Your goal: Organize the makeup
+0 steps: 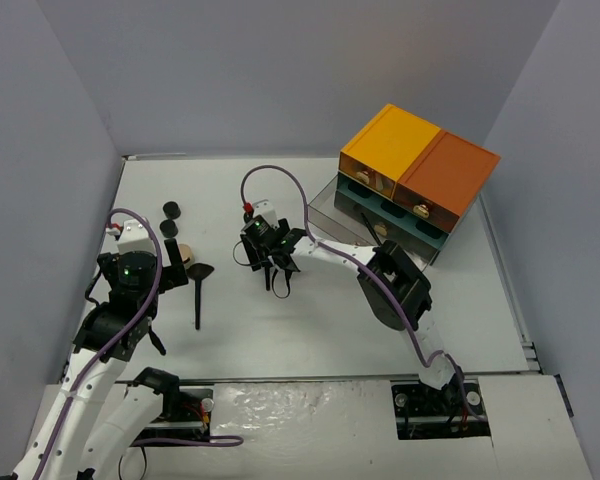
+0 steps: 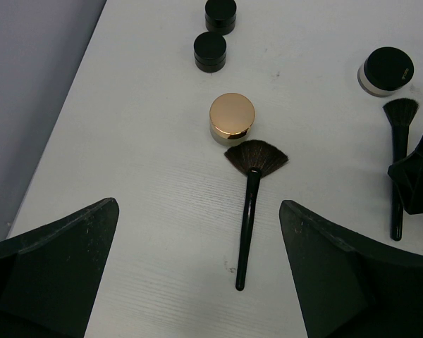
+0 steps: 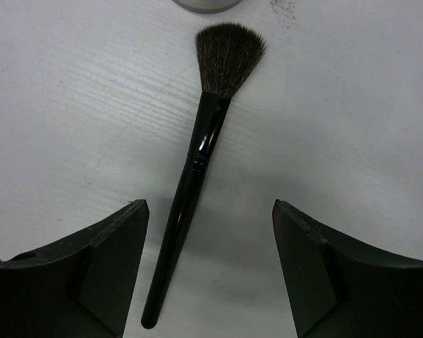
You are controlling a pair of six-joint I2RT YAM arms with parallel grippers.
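A black fan brush (image 2: pixel 248 211) lies on the white table, its handle end between my left gripper's (image 2: pixel 199 211) open jaws and untouched. Its bristles reach a tan round compact (image 2: pixel 233 118). Two black jars (image 2: pixel 210 51) stand beyond it. From above, the left gripper (image 1: pixel 175 268) hovers beside the fan brush (image 1: pixel 198 295). My right gripper (image 3: pixel 210 205) is open over a black powder brush (image 3: pixel 197 169), whose handle lies flat nearer the left finger. A black-lidded pale jar (image 2: pixel 385 70) stands just past that brush's bristles.
A dark drawer box with orange tops (image 1: pixel 420 170) stands at the back right, with one low drawer (image 1: pixel 345 205) pulled out toward the middle. Grey walls close the table on the left, back and right.
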